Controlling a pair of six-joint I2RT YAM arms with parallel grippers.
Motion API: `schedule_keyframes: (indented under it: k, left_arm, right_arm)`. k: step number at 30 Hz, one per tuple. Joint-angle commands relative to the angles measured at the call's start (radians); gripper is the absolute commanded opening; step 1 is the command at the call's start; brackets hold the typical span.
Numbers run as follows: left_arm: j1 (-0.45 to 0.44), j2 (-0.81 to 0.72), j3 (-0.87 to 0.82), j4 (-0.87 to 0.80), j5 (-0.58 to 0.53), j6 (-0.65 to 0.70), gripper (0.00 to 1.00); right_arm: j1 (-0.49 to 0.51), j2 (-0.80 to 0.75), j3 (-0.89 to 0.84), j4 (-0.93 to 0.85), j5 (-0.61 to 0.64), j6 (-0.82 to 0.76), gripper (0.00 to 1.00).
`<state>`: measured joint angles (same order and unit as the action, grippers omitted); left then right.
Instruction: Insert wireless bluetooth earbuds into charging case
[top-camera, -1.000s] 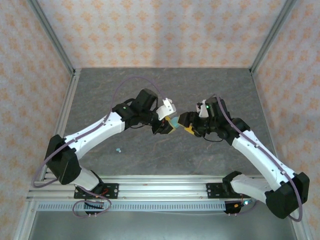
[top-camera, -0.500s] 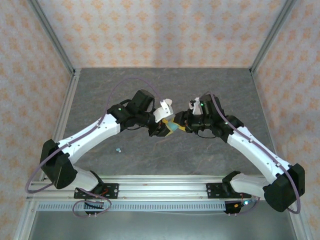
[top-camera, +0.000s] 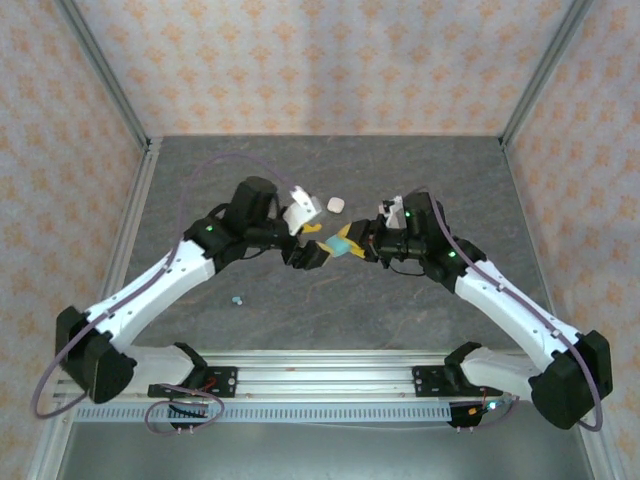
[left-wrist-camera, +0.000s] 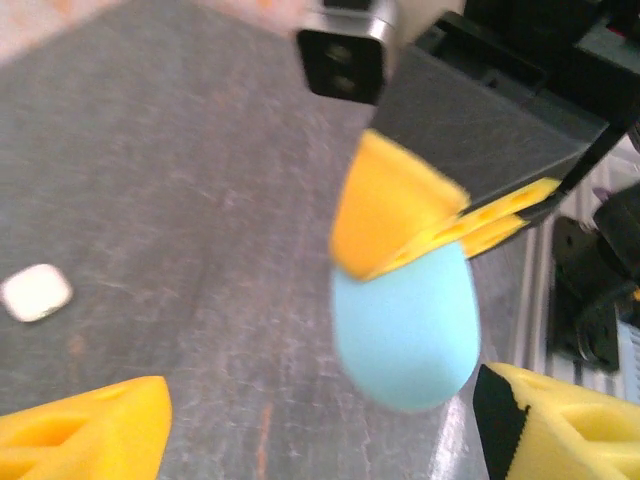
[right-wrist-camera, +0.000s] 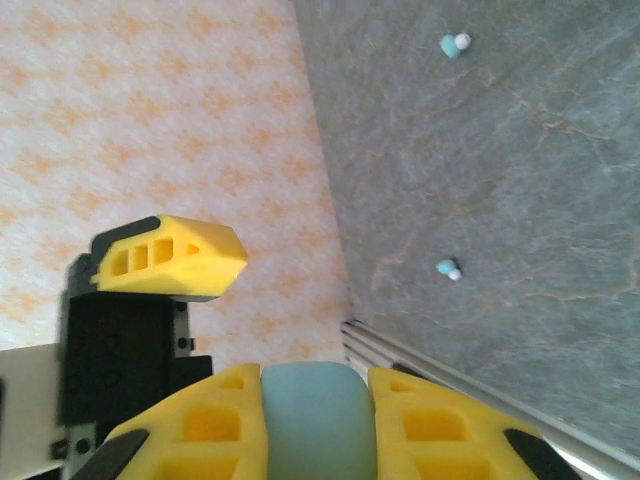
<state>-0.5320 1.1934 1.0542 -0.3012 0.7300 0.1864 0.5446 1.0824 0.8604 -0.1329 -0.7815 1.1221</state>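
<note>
Teal earbuds (right-wrist-camera: 448, 269): two tiny buds lying loose on the grey worktop (top-camera: 400, 310), apart from each other. From the right wrist, second earbud (right-wrist-camera: 455, 45) lies farther up the frame.
Earbud seen from above: one teal speck (top-camera: 237, 299) on the near left of the worktop, well apart from both sets of fingers, just short of the near rail (top-camera: 330, 365).
Teal charging case (top-camera: 341, 244): rounded, off the worktop, at mid-table between the two arms.
Right fingers (right-wrist-camera: 225, 425): yellow, closed on the teal charging case, one on each flat side. From the left wrist, clamped on its upper part with the rounded end hanging free.
Left fingers (left-wrist-camera: 85, 430): yellow, spread wide, gripping nothing. Tips just left of the case, its free end between and a little beyond them. Cannot tell whether touching.
White charging case (top-camera: 336, 204): small rounded square, flat on the worktop, just far of the two sets of fingers, touched by neither.
Surround: orange-patterned walls on the left, far and right sides.
</note>
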Motion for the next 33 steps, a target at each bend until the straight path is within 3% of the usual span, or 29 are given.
schedule_keyframes:
  k: [1, 9, 15, 24, 30, 33]
  left_arm:
    - [0.034, -0.073, -0.069, 0.246, 0.068, -0.127, 0.81]
    - [0.038, -0.047, -0.174, 0.604, 0.19, -0.29, 0.77]
    - [-0.017, 0.012, -0.13, 0.585, 0.197, -0.232, 0.74]
    - [-0.048, 0.057, -0.136, 0.622, 0.161, -0.262, 0.73]
    - [-0.047, 0.065, -0.133, 0.626, 0.149, -0.272, 0.58]
    - [-0.048, 0.07, -0.13, 0.626, 0.152, -0.278, 0.56]
  right_arm:
    - [0.005, -0.046, 0.012, 0.116, 0.033, 0.122, 0.13]
    - [0.006, -0.054, 0.038, 0.119, 0.0, 0.172, 0.13]
    - [0.005, -0.064, 0.057, 0.113, 0.003, 0.18, 0.12]
    - [0.005, -0.087, 0.053, 0.101, 0.02, 0.178, 0.12]
    - [0.005, -0.091, 0.054, 0.112, 0.022, 0.186, 0.11]
    - [0.005, -0.091, 0.051, 0.132, 0.024, 0.2, 0.11]
